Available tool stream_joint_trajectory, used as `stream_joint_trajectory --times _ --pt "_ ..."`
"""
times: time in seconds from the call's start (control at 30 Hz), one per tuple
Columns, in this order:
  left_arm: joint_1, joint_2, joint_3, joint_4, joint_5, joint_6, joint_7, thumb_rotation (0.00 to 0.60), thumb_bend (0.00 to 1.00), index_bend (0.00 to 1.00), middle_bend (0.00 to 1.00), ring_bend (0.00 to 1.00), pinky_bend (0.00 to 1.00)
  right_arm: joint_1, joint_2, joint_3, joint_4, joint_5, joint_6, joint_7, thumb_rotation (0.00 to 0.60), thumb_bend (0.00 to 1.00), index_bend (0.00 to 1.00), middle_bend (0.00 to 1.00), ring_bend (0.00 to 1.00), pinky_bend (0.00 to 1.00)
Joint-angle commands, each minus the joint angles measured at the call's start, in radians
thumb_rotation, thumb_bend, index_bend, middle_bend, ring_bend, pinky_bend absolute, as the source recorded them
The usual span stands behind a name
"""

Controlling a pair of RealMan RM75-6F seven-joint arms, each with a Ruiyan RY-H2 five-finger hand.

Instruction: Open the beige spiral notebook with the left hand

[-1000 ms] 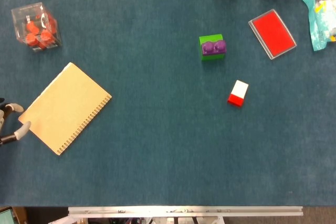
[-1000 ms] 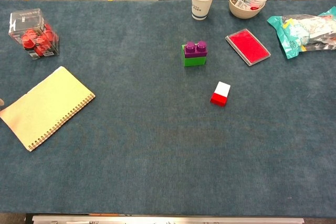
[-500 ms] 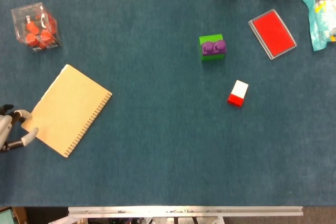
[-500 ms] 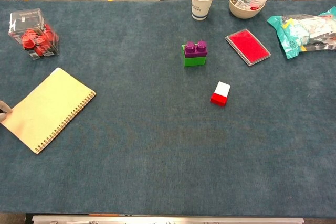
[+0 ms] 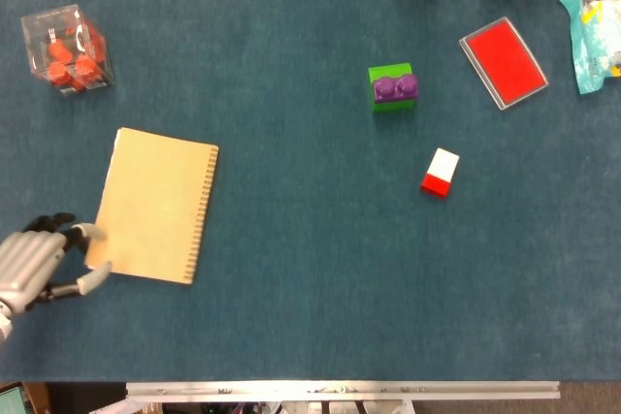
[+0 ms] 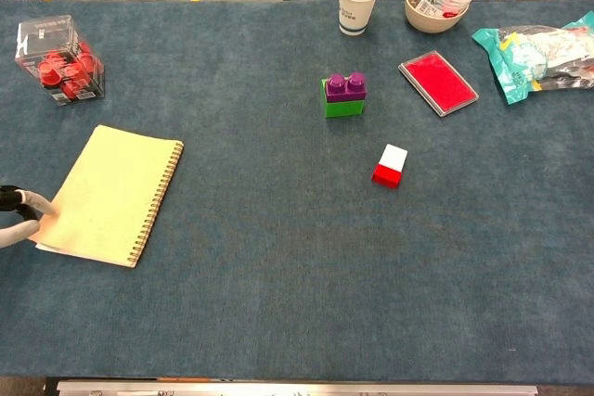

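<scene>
Beige notebook [image 5: 155,205] closed, left hand [image 5: 39,264] touching.

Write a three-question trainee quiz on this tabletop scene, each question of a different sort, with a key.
1. True or false: the beige spiral notebook lies closed on the table.
2. Multiple choice: where is the notebook's spiral binding, as the head view shows it? A) along its right edge B) along its left edge C) along its top edge
3. Fill in: the left hand touches the notebook at its lower ______ corner in the head view.

Key
1. True; only the plain cover shows.
2. A; the spiral faces the purple and green block.
3. Left; the fingertips meet that corner, and the cover is not yet lifted.
</scene>
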Motion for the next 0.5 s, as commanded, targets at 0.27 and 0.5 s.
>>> stream_joint_trajectory --times 0.27,0.5 --pt "-0.03 0.01 -0.045 -0.035 -0.005 0.047 0.13 0.292 0.24 0.2 0.26 0.11 0.11 -0.006 -0.002 0.0 0.02 0.004 0.005 0.024 0.6 0.39 0.31 0.3 0.21 0.29" --pt "-0.047 0.015 -0.109 -0.01 -0.046 0.098 0.2 0.356 0.24 0.2 0.22 0.11 0.11 -0.008 -0.004 -0.002 0.028 0.001 0.006 0.033 0.6 0.39 0.31 0.3 0.21 0.29"
